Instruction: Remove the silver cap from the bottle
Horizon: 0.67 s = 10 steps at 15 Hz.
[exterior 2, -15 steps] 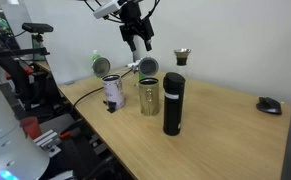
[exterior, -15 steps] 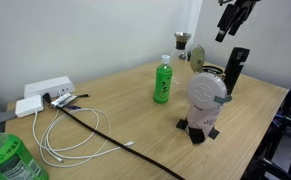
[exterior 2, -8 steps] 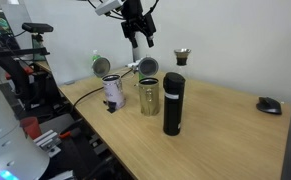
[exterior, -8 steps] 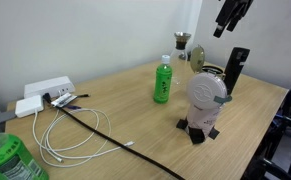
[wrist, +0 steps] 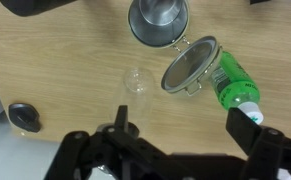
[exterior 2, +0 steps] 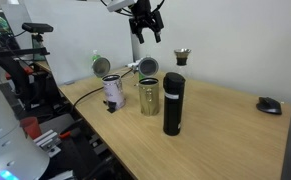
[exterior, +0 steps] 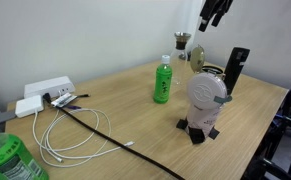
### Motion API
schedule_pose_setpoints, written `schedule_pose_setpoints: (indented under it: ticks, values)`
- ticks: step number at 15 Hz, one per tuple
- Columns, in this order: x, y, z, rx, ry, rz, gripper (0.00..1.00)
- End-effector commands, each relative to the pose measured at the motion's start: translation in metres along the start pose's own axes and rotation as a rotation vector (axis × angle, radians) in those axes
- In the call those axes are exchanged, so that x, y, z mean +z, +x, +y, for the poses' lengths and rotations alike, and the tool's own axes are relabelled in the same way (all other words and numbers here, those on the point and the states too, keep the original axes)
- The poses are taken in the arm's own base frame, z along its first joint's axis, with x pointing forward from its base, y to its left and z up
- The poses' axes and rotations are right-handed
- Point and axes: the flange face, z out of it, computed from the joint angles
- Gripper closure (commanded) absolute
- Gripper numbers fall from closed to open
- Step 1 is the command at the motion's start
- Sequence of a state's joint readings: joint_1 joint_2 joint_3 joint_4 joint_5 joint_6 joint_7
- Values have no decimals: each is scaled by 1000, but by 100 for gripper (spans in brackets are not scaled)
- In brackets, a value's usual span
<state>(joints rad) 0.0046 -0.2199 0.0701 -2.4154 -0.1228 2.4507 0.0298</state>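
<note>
The gripper (exterior 2: 149,32) (fingers spread, holding nothing) has climbed and swung toward the bottle (exterior 2: 183,60), whose cap (exterior 2: 183,51) sits untouched, so the removal has yet to begin.

Table (wrist: 65,60): pale wood grain, smooth, low sheen. Cup (wrist: 158,20), 12 o'clock in wrist view: brushed metal, bright reflections. Green bottle (wrist: 233,82), 3 o'clock: glossy translucent plastic. Tumbler (exterior 2: 173,103): black, matt. Silver cap (exterior: 182,37): dull grey, metallic-looking; too small to judge texture. Cables (exterior: 45,135): smooth white or black sheathing.
</note>
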Motion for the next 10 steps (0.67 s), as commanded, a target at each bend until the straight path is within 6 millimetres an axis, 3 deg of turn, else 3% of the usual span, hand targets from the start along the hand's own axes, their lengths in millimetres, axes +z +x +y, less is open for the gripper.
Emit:
schedule_pose_setpoints:
  ticks: [1,10]
  values:
    - [9,35,7,-8,2,-33,0]
    - [32,105,32,44,-39,-73,0]
